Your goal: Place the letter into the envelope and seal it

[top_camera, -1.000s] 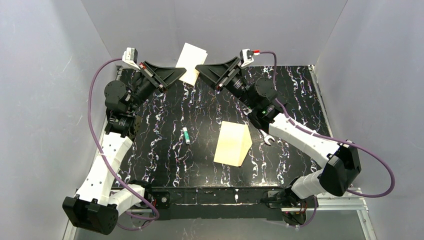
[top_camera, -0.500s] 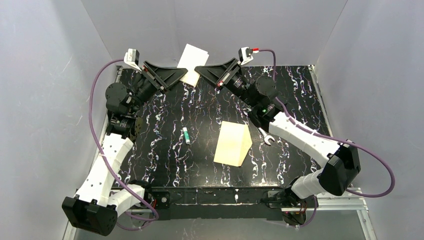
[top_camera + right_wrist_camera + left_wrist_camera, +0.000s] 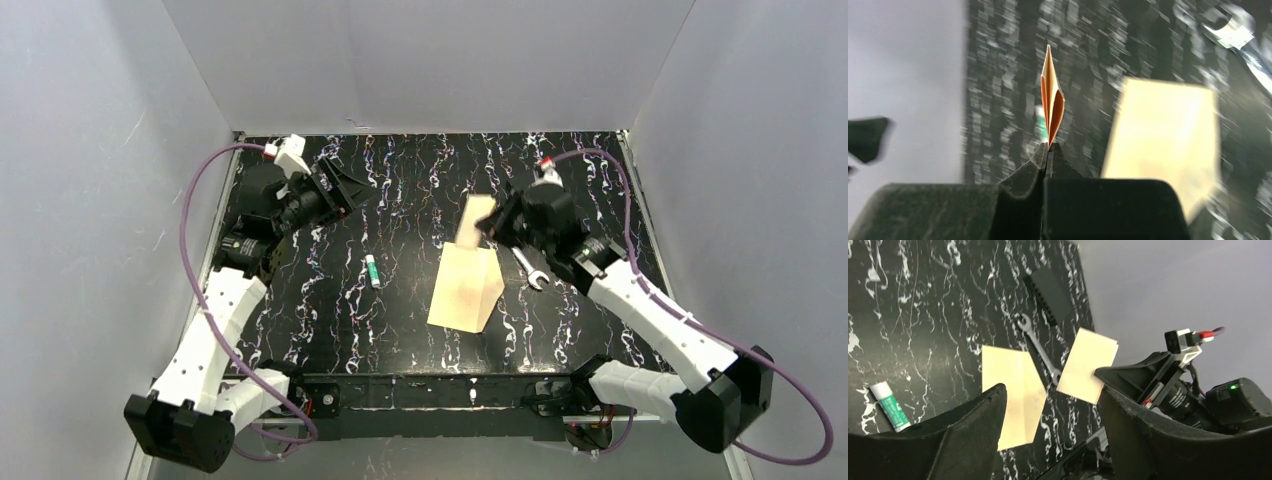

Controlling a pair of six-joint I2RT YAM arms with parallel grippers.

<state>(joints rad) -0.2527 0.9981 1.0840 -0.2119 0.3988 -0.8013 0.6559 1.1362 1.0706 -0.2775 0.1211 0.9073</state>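
My right gripper [image 3: 492,222] is shut on one edge of the letter [image 3: 474,220], a small tan sheet held in the air just above the far end of the envelope [image 3: 465,290]. The cream-looking envelope lies flat mid-table with its pointed side to the right. The right wrist view shows the letter [image 3: 1052,100] edge-on, pinched at my right gripper [image 3: 1048,146], with the envelope [image 3: 1168,135] below to the right. My left gripper [image 3: 338,186] hangs open and empty over the far left of the table. Between its fingers [image 3: 1050,390] I see the envelope [image 3: 1010,390] and the held letter [image 3: 1088,365].
A green-and-white glue stick [image 3: 372,270] lies left of the envelope. A small wrench [image 3: 532,272] lies by its right side, under my right arm. A flat black block [image 3: 1050,290] rests near the table's edge. Grey walls enclose the black marbled table [image 3: 400,330].
My left gripper opened, released the letter and moved down. My right gripper shut on the letter and carried it from the back wall down to the envelope.
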